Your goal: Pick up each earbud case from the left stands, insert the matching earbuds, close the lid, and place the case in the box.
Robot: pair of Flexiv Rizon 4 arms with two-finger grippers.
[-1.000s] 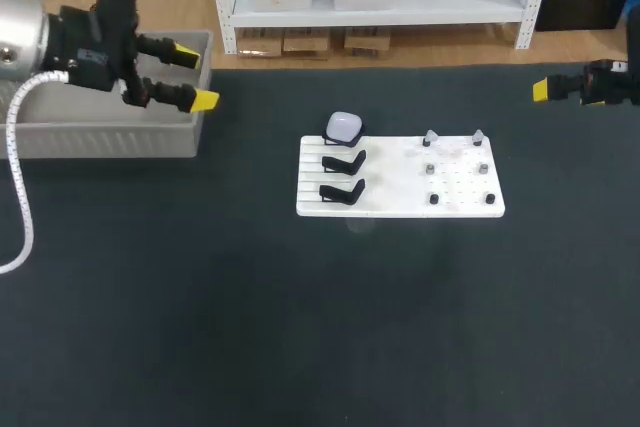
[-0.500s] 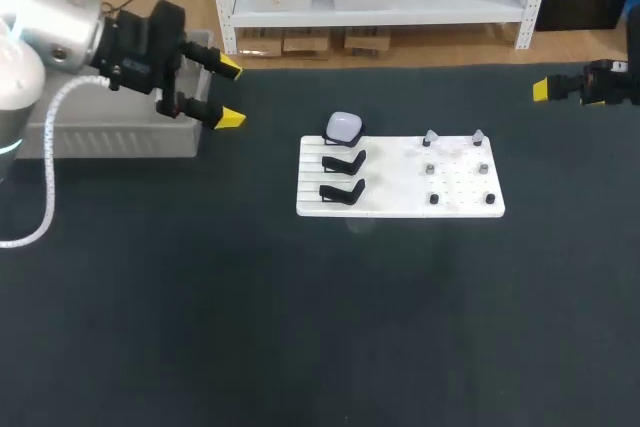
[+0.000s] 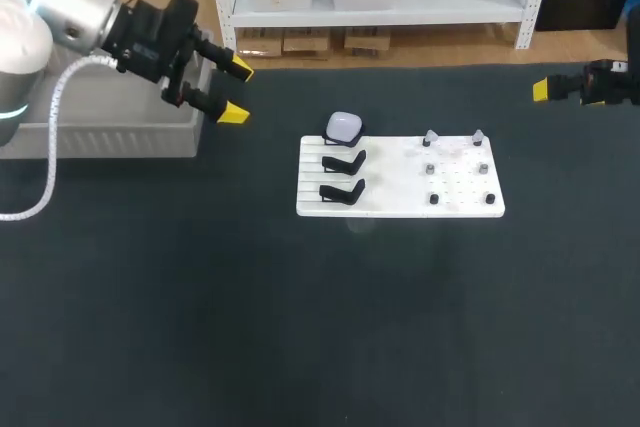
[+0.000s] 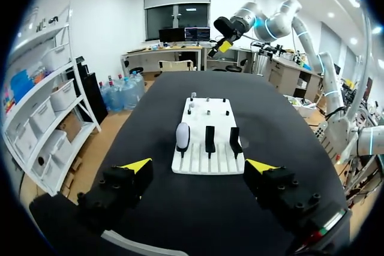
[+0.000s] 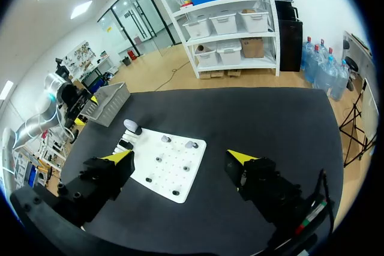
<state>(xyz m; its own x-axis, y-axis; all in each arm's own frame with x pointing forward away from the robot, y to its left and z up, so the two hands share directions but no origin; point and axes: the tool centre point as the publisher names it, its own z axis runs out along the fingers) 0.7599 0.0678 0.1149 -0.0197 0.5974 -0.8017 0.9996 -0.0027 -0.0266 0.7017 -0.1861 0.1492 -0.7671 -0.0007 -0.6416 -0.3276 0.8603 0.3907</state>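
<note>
On your dark table (image 3: 300, 327), the left gripper (image 3: 237, 91) hangs upper left, fingers wide and empty. The earbud case (image 3: 344, 127) stands to its right, slightly lower, on the white board's (image 3: 400, 202) upper-left stand. Your right gripper (image 3: 545, 89), also wide, sits farther off, far right.

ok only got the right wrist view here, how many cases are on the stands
Observer: One white case, on the stand farthest from the robot. The other two black stands are empty.
Operator: and the left gripper, holding anything
Observer: No, the left gripper is open and empty, by the right end of the grey box.
Operator: case lid open or shut
Observer: It looks shut in the left wrist view.
</note>
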